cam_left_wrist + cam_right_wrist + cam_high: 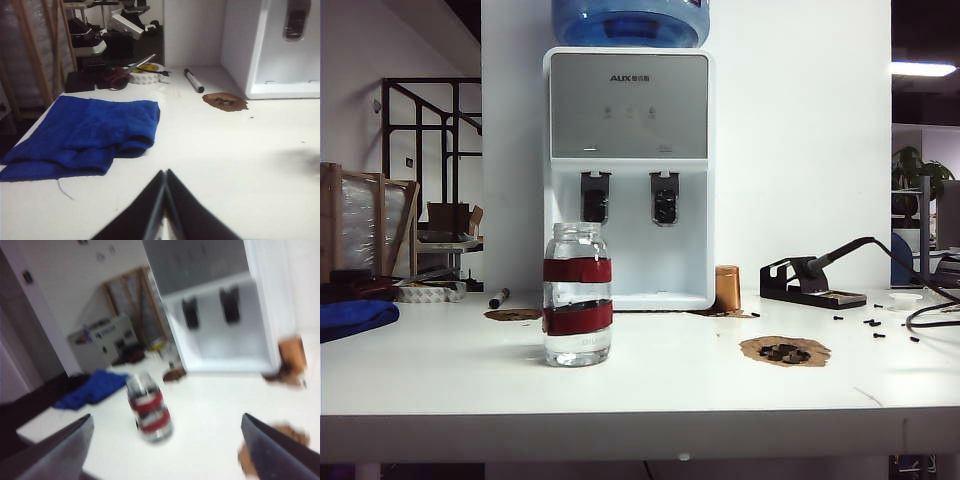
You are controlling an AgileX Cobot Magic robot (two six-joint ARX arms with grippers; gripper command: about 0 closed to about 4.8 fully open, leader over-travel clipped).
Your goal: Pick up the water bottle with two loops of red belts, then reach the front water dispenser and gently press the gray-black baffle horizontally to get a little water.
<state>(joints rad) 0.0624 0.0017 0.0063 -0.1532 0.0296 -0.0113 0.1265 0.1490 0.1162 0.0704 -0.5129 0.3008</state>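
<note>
The water bottle, clear glass with two red bands, stands upright on the white table in front of the water dispenser. The gray-black baffle is the right-hand one of the dispenser's two paddles. No gripper shows in the exterior view. In the blurred right wrist view my right gripper is open wide and empty. The bottle stands some way ahead of it, in line with the gap, with the dispenser and baffle beyond. My left gripper is shut and empty above bare table, beside a blue cloth.
A copper cylinder stands right of the dispenser's base. A soldering iron stand with cables, small black screws and a brown patch occupy the right side. The blue cloth, a marker, scissors and tape lie at the left.
</note>
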